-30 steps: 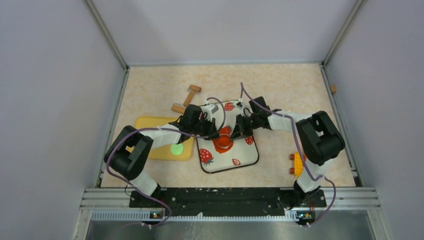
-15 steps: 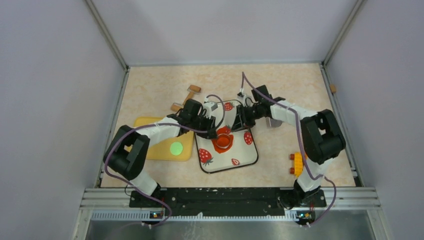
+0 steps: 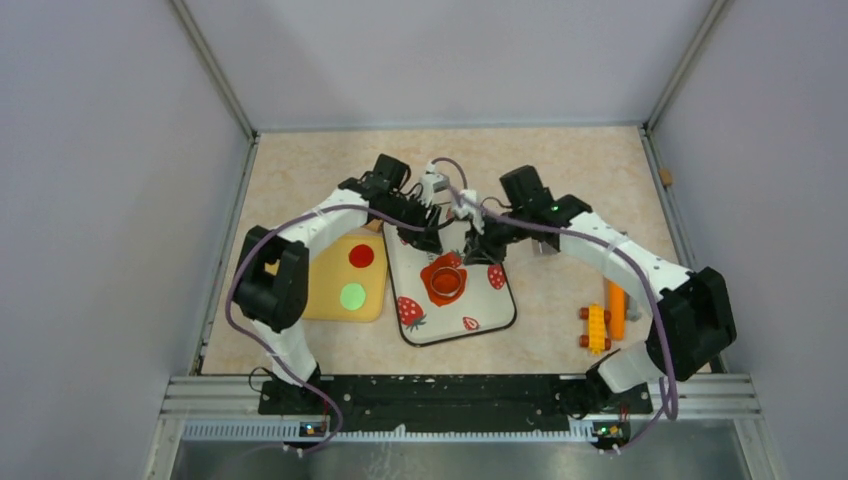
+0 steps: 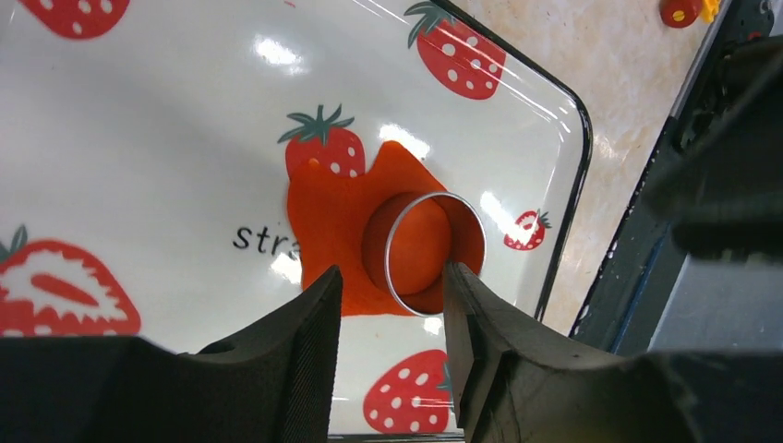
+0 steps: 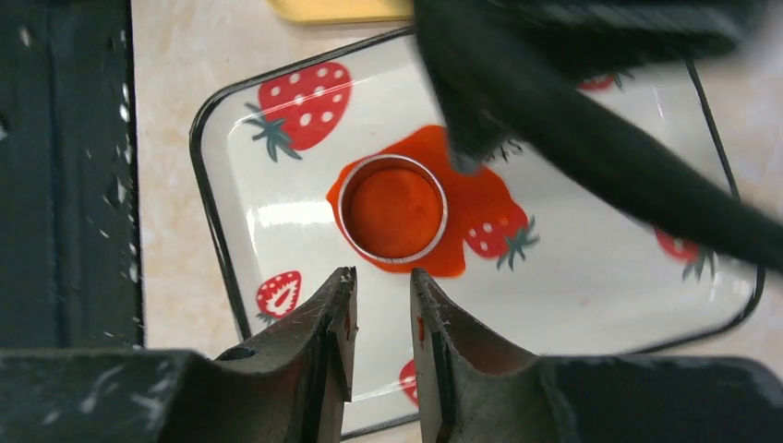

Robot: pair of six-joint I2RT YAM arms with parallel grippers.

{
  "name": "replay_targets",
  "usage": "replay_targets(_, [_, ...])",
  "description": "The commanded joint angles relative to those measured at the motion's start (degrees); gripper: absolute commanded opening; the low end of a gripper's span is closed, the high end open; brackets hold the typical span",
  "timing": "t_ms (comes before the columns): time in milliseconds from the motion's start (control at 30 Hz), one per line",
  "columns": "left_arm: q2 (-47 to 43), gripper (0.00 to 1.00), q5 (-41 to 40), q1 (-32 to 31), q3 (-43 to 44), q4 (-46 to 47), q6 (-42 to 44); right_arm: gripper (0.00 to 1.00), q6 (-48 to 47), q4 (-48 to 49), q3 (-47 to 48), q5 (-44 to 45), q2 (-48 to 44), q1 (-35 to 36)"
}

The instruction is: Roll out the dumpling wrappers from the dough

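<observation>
A flattened orange-red dough [image 3: 437,272] lies on the strawberry-print tray [image 3: 445,320], with a metal ring cutter [image 3: 447,283] standing on it. In the left wrist view the dough [image 4: 323,212] spreads left of the ring cutter [image 4: 466,217]. My left gripper [image 4: 392,281] hangs open above them, holding nothing. The right gripper [image 5: 383,277] is open by a narrow gap, above bare tray just short of the ring cutter [image 5: 343,208] and dough [image 5: 480,198]. Seen from above, the left gripper [image 3: 430,236] and right gripper [image 3: 478,247] hover over the tray's far half. Two dumpling wrappers, red [image 3: 361,255] and green [image 3: 352,296], lie on a yellow board [image 3: 315,295].
A yellow toy brick [image 3: 597,328] and an orange stick-like object [image 3: 617,308] lie right of the tray. A small grey item [image 3: 543,246] sits under the right arm. The left arm crosses the right wrist view as a dark blur [image 5: 591,101]. Enclosure walls stand on three sides.
Both grippers were shut low at the ring cutter; they have opened and drawn back up toward the far side. The red wrapper on the yellow board has come into view.
</observation>
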Motion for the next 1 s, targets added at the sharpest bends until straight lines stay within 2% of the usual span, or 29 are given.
replay_targets(0, [6.7, 0.47, 5.3, -0.1, 7.5, -11.1, 12.0, 0.27, -25.5, -0.5, -2.6, 7.5, 0.3, 9.0])
replay_targets(100, [10.1, 0.43, 5.9, 0.0, 10.3, -12.4, 14.0, 0.23, -29.3, 1.5, -3.2, 9.6, 2.3, 12.7])
replay_targets(233, [13.4, 0.41, 7.1, -0.1, 12.4, -14.5, 15.3, 0.24, -34.0, 2.1, -4.1, 10.9, 4.9, 16.2])
replay_targets(600, [16.7, 0.42, 12.1, -0.9, 13.5, -19.1, 17.7, 0.29, -37.1, 2.6, -4.8, 12.0, 9.9, 17.3])
replay_targets(967, [18.3, 0.37, 9.1, -2.0, 13.7, -17.3, 15.7, 0.27, -36.3, 4.3, -6.9, 13.0, 10.8, 17.9])
